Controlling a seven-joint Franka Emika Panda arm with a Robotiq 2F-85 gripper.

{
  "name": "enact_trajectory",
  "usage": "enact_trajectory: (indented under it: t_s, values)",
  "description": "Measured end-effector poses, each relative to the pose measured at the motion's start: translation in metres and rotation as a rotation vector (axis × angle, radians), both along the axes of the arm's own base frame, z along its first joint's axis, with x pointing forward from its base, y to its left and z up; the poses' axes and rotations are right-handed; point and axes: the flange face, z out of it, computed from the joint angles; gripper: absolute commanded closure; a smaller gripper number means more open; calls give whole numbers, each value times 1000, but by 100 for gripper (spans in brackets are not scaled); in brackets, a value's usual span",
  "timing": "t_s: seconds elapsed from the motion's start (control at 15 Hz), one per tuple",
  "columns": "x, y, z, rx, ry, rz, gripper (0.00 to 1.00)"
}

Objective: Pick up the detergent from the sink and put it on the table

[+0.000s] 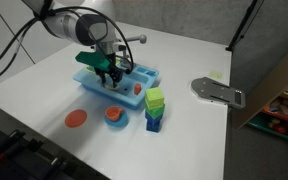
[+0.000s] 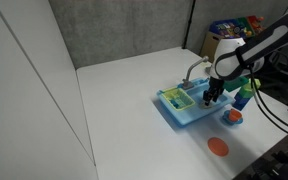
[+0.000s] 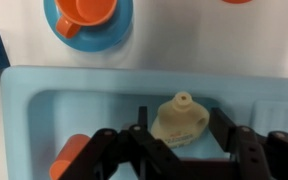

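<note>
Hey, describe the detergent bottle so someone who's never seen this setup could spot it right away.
On the white table stands a light blue toy sink. In its basin, between the gripper's fingers, is the detergent. It is a small pale beige bottle with a narrow neck, unlike the orange piece to its left in the wrist view.

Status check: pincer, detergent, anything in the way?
Pincer low in sink, fingers straddling detergent; grip unconfirmed. Not yet lifted out of basin. Orange piece beside one finger, same basin, not blocking.
</note>
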Motion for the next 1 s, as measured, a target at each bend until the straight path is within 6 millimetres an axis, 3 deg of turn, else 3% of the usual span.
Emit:
enact_trajectory:
  t_s: [1.0]
  values:
    - [-8,5,1,-14,53,-1,38]
